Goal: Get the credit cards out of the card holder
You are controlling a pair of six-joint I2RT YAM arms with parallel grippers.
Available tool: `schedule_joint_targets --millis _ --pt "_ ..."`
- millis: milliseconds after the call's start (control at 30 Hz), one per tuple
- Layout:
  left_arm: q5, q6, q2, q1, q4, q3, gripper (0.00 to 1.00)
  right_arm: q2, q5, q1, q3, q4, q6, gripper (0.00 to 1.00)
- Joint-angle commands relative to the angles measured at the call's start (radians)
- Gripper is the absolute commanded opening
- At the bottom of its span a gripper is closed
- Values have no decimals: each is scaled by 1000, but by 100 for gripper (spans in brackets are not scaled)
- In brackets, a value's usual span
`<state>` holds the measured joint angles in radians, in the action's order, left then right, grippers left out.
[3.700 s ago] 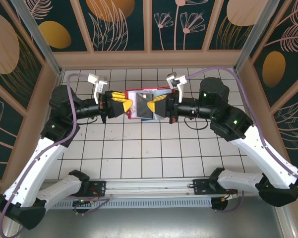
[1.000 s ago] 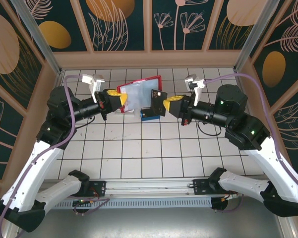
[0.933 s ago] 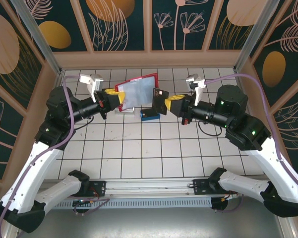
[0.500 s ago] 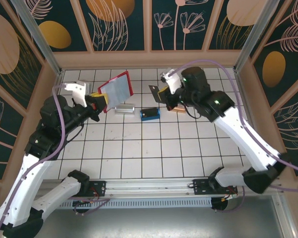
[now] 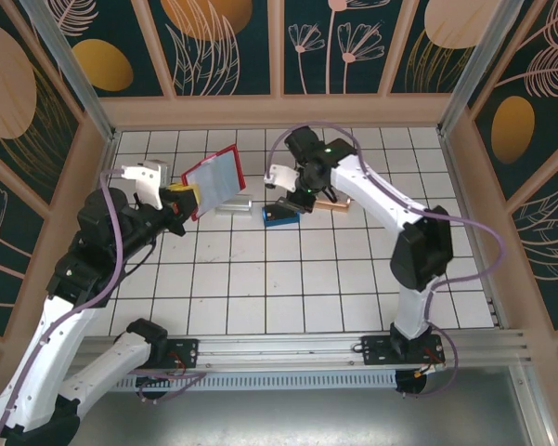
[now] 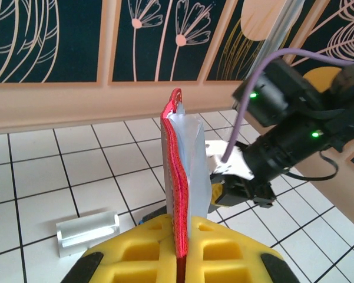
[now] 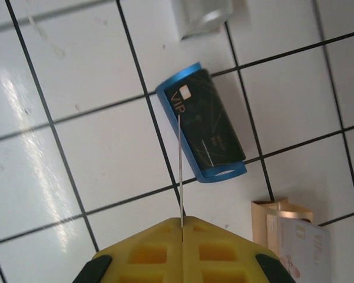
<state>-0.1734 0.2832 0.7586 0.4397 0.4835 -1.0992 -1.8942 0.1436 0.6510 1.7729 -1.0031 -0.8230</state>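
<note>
Left fingers (image 6: pixel 138 250) clamp shut on the upright red card holder (image 5: pixel 215 178), above the bench's (image 5: pixel 260 288) far-left part. Right fingers (image 7: pixel 144 250) pinch one credit card (image 7: pixel 180 171) edge-on over a blue block (image 7: pixel 168 100) near the far edge.

Red card holder (image 6: pixel 172 177) with greyish see-through pockets; black VIP card (image 7: pixel 211 132) with fine gold lines on a blue block (image 7: pixel 222 175); pale card (image 7: pixel 294 236) on a copper block (image 7: pixel 263 215); white tiles (image 7: pixel 94 153), dark grout

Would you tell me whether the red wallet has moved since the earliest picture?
Yes. The red wallet, in the left pincer, has gone left: it covered the blue block then and now hangs wholly left of it.
</note>
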Motion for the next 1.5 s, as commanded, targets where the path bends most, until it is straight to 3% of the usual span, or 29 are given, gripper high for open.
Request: schedule_joint_targets --millis 0,267,467,1200,1467 --pt "15 17 -19 2 -26 9 0 -81 -65 21 98 -81 -123 0" --pt "96 23 -38 2 30 -5 0 -242 -87 46 264 -110 -205 0" --pt "110 16 -52 2 54 -10 0 -285 -108 47 293 -97 -242 0" --pt "120 0 -50 2 76 -21 0 -301 -76 71 132 -16 -283 0" --pt "135 -18 -60 2 91 -19 0 -321 -79 85 145 -18 -282 0"
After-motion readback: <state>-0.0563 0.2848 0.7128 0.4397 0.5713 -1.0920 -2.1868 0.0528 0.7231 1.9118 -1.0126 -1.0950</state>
